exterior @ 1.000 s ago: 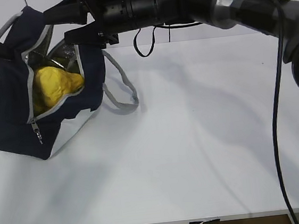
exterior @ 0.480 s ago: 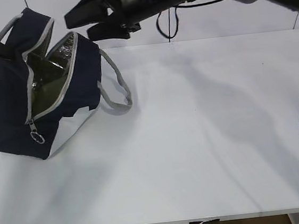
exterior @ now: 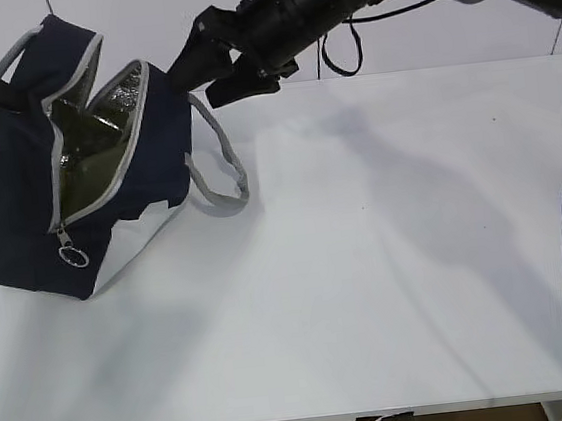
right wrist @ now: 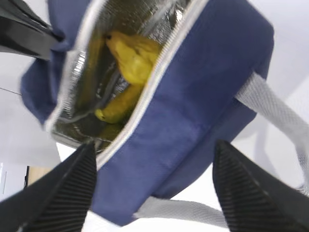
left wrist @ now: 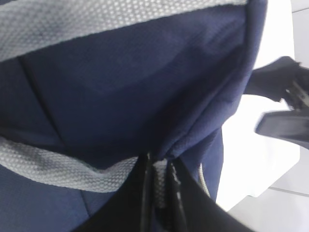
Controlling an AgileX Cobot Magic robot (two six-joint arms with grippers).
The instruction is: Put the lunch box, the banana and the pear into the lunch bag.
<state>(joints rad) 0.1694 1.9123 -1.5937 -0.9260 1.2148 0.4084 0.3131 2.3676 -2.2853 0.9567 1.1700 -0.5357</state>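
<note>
On the left of the white table (exterior: 367, 262), item one: the lunch bag (exterior: 20, 218), navy fabric with a white lower panel, is standing tilted with its mouth gaping toward the middle of the table. Its silvery lining is showing, its grey zipper is lying open along the rim, and the ring pull (exterior: 73, 256) is hanging at the near end of the opening. One grey webbing handle (exterior: 218, 167) is drooping onto the tabletop on the bag's right side.

Item two: the right gripper (exterior: 204, 70) is hovering just beside the bag's upper right edge, its jaws standing wide apart and holding nothing; in its wrist view the two ribbed fingers (right wrist: 251, 193) are framing the bag's navy side panel, with the mouth beyond them.

Item three: the left gripper (left wrist: 159, 193) is sitting at the bag's far left top, its jaws pinched together on the lunch bag's fabric edge where the grey handle webbing is running past.

Item four: the pear (right wrist: 133, 58), yellow-orange, is lying inside the bag against the lining.

Item five: the banana (right wrist: 118, 106) is lying inside the bag just below the pear, touching it.

Item six: the lunch box cannot be made out in any view.
</note>
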